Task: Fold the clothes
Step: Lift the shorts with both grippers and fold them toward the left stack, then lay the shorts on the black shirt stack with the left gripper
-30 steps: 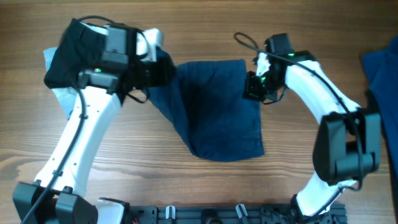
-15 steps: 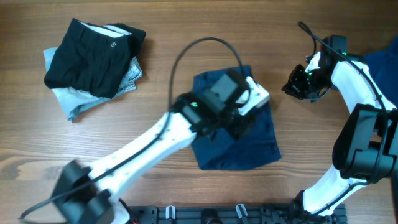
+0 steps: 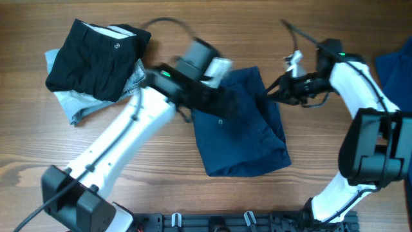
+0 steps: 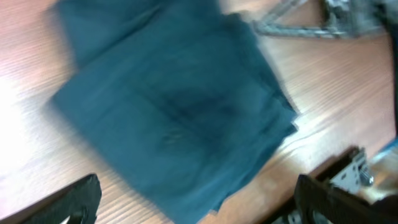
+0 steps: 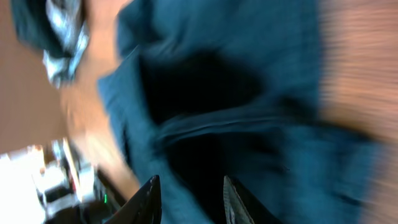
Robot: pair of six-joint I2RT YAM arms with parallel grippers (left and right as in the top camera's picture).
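Note:
Navy blue shorts (image 3: 248, 138) lie folded in a rough square at the table's middle and fill the left wrist view (image 4: 180, 106). My left gripper (image 3: 222, 108) hovers over their upper left part, fingers (image 4: 74, 199) wide apart with nothing between them. At the shorts' upper right edge my right gripper (image 3: 273, 92) stands partly open just above the navy fabric (image 5: 249, 81), holding nothing that I can see. At the far left, black shorts (image 3: 93, 55) lie folded on top of pale blue denim (image 3: 74, 103).
More blue cloth (image 3: 396, 67) lies at the far right edge. The left arm (image 3: 122, 138) crosses the table diagonally from the front left. The right arm (image 3: 364, 109) bends along the right side. A black rail (image 3: 244, 222) runs along the front edge.
The navy shorts went from spread out to a folded square further right. Both grippers have opened. My left gripper moved right and toward the front; my right gripper came in to the shorts' right edge.

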